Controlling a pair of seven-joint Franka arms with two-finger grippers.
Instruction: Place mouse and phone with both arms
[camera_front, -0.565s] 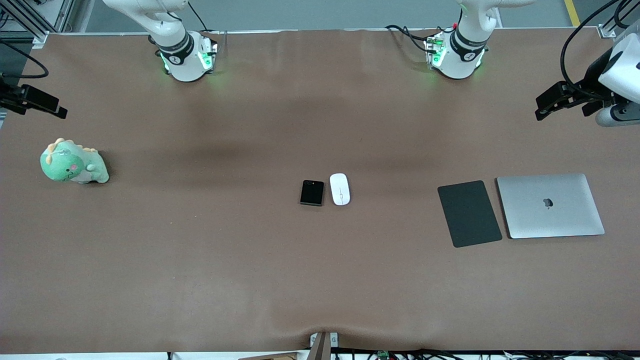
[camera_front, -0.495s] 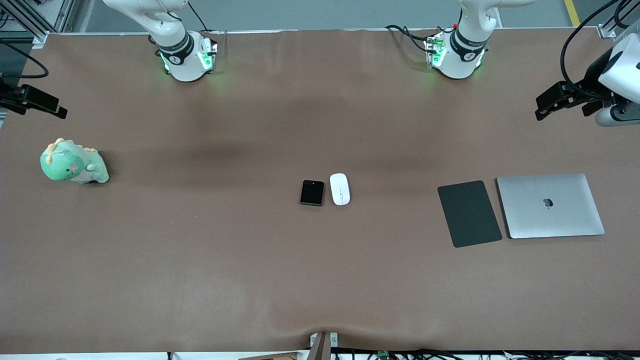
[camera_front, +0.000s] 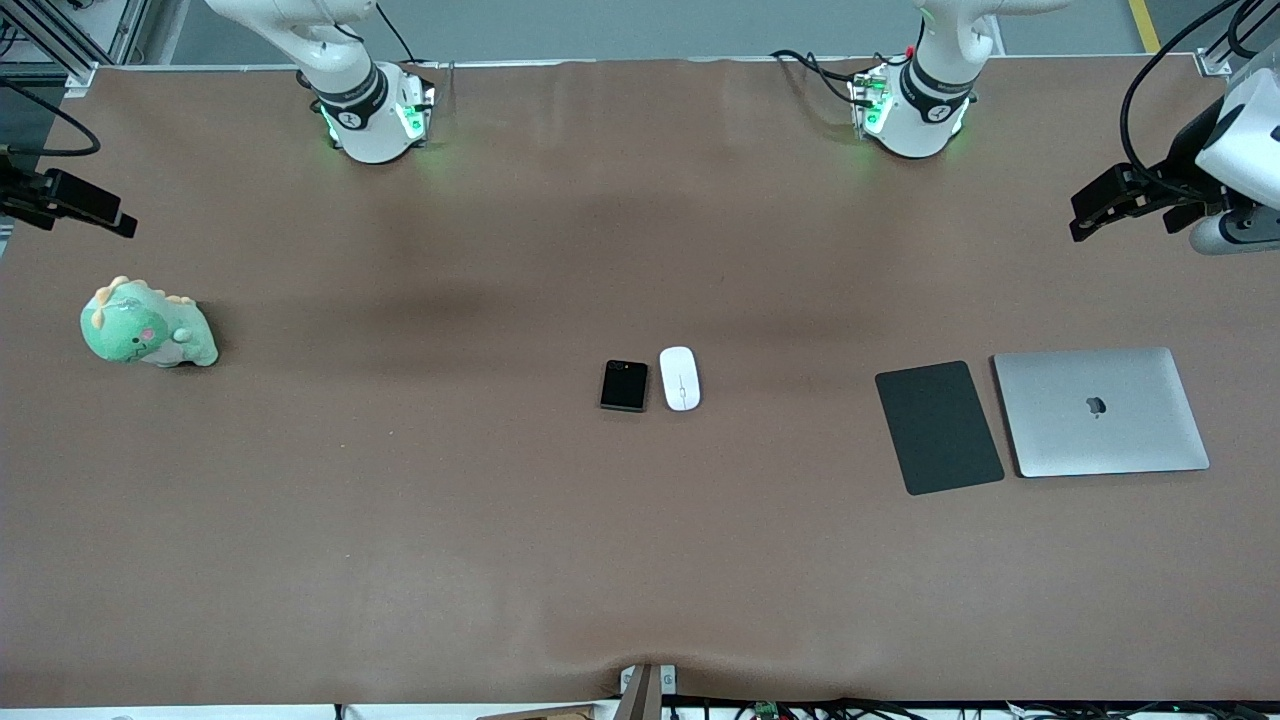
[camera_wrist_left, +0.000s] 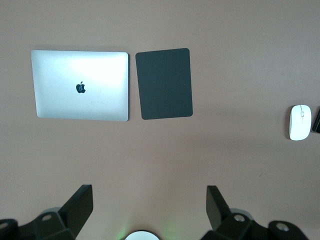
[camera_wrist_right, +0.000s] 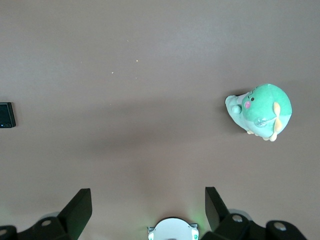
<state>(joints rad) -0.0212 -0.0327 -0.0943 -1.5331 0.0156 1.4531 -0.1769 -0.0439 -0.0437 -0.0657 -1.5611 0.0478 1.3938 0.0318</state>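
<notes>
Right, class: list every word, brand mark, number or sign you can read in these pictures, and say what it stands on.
No readable words or numbers anywhere.
Apple logo, a sign without letters: on the closed silver laptop.
Small round marks on the arm bases' black bands: too small to read.

A brown counter (camera_front: 400, 520) carries everything. Near its middle the black phone (camera_front: 624, 385) and the white mouse (camera_front: 680, 378) lie flat just beside each other, the mouse toward the left arm's end. Farther toward that end a dark grey pad (camera_front: 938, 427) lies beside a closed silver laptop (camera_front: 1100, 411). A green plush dinosaur (camera_front: 145, 326) sits well apart, at the right arm's end.
</notes>
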